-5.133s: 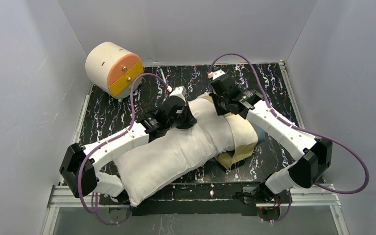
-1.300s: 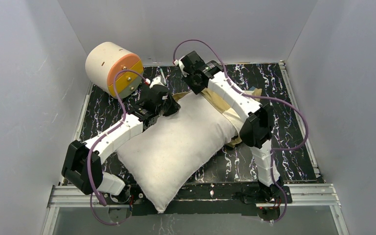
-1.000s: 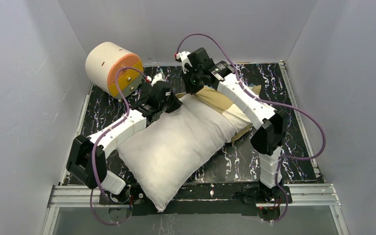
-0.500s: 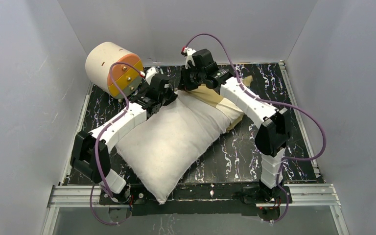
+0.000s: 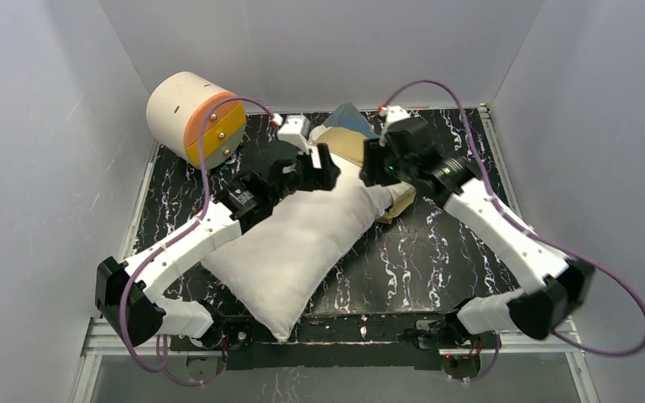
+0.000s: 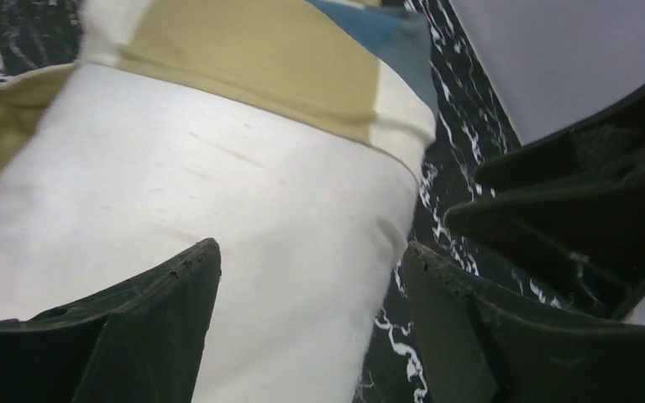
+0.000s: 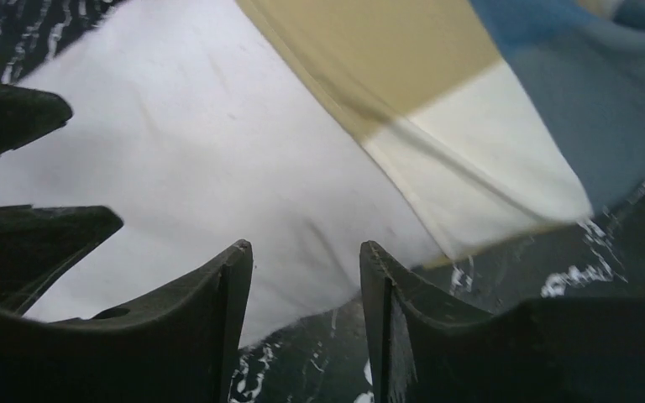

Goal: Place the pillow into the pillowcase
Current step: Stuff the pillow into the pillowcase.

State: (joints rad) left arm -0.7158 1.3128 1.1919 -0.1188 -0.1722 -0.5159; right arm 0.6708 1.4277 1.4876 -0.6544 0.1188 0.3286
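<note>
**Pillow sitting only partway in its case, both grippers released**

The pillow (image 5: 298,248) is lying diagonally across the black marbled table (image 5: 403,269), its near corner reaching the front edge. Only its far end is sitting inside the pillowcase (image 5: 346,141), and most of the white bulk is sticking out uncovered. The case's tan, cream and blue blocks are bunching at the far centre of the table.

The left gripper (image 5: 319,168) is hovering over the pillow just short of the case's edge. Its jaws are standing apart and grasping nothing. The right gripper (image 5: 369,172) is hanging close beside it over the pillow's right edge, its jaws also parted and empty.

A cream-and-orange cylinder (image 5: 195,117) is sitting at the far left corner, apart from the fabric.
</note>
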